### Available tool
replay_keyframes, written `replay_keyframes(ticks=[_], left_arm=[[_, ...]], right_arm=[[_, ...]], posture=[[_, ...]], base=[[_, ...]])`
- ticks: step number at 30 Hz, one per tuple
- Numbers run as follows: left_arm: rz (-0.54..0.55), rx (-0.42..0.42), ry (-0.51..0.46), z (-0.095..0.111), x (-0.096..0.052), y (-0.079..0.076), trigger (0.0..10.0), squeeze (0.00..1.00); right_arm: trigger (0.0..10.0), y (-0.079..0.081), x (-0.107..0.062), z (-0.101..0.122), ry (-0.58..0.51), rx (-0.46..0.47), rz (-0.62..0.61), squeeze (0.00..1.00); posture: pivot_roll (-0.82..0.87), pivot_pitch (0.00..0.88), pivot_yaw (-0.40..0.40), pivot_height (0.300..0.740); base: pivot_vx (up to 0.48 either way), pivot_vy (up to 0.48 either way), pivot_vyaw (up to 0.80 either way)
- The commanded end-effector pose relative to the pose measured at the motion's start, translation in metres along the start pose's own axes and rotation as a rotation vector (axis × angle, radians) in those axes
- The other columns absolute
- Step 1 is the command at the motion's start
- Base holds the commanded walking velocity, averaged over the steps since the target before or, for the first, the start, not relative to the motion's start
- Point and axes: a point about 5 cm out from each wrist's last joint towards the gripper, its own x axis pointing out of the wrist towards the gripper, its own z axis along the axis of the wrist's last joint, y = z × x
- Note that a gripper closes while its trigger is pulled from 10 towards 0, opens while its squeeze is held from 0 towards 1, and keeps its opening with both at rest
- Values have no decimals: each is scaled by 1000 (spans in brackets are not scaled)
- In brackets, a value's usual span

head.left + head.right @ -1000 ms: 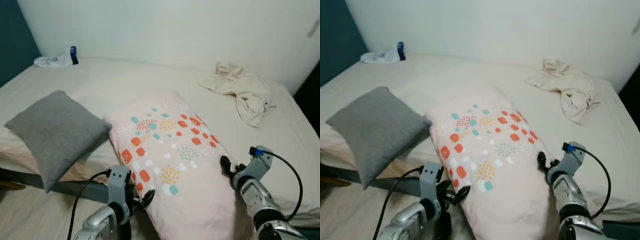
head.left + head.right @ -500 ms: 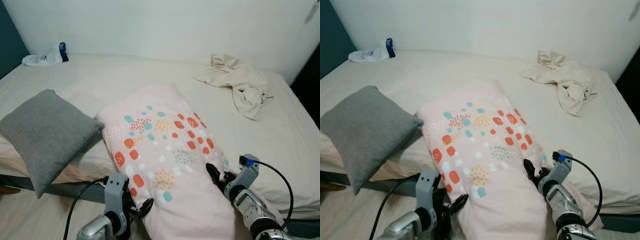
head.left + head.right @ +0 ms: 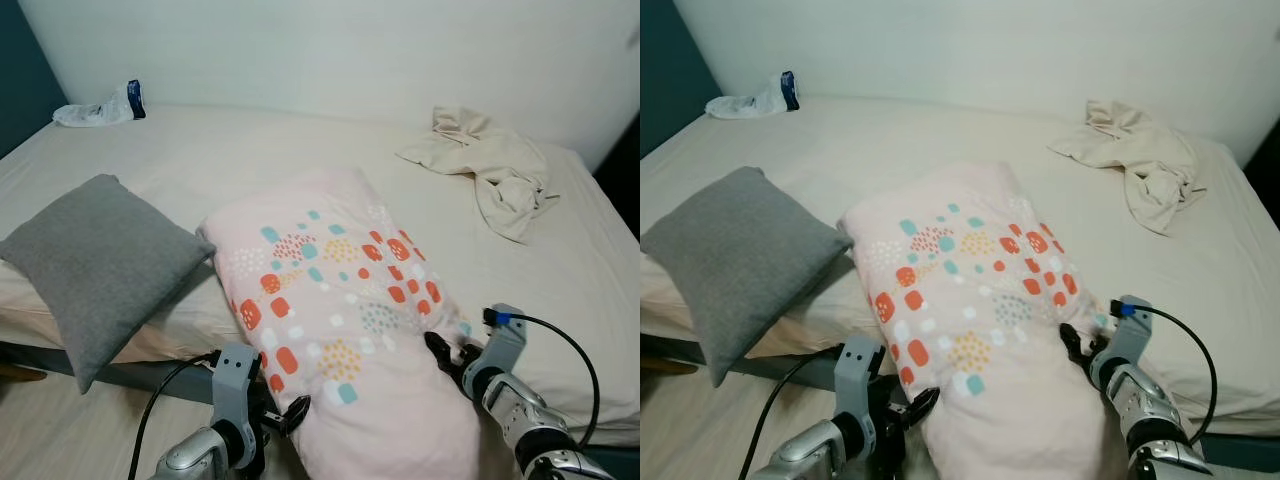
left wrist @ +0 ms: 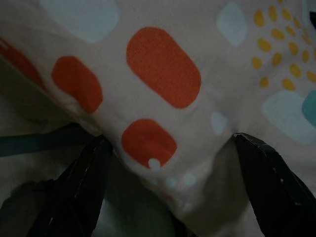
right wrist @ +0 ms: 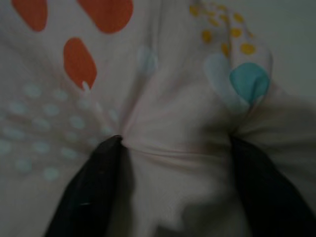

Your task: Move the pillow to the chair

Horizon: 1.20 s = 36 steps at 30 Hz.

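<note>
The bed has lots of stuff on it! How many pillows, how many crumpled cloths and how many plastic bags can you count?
Pillows: 2, the pink spotted pillow touched by the left claw and right claw, and the grey pillow.
Crumpled cloths: 1, the beige cloth.
Plastic bags: 1, the white bag.
Total: 4

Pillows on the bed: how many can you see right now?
2. The pink patterned pillow lies at the bed's near edge, touched by the left gripper and right gripper. The grey pillow overhangs the edge to its left.
</note>
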Motion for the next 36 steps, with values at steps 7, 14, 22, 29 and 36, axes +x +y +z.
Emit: replay_keyframes(ticks=[7,14,22,29,36], left_arm=[[2,-26,29,-4,-4,2,10000,0],[0,-100,17,-1,-6,4,10000,0],[-67,-404,-40,7,1,-2,10000,0],[-104,-479,-46,5,11,-15,10000,0],[-88,-511,-69,7,17,-20,0,0]], right_arm=[[0,6,-2,-49,262,18,-16,0],[0,3,-4,-50,278,11,-17,0],[0,-1,-6,-52,271,1,-40,0],[0,-2,-5,-44,226,-13,-39,0],[0,1,-3,-36,176,-14,-6,0]], posture=[[116,168,-15,560],[112,167,-14,560],[103,163,-16,560],[92,152,-19,560],[85,148,-22,560]], base=[[0,0,0],[0,0,0],[0,0,0],[0,0,0],[0,0,0]])
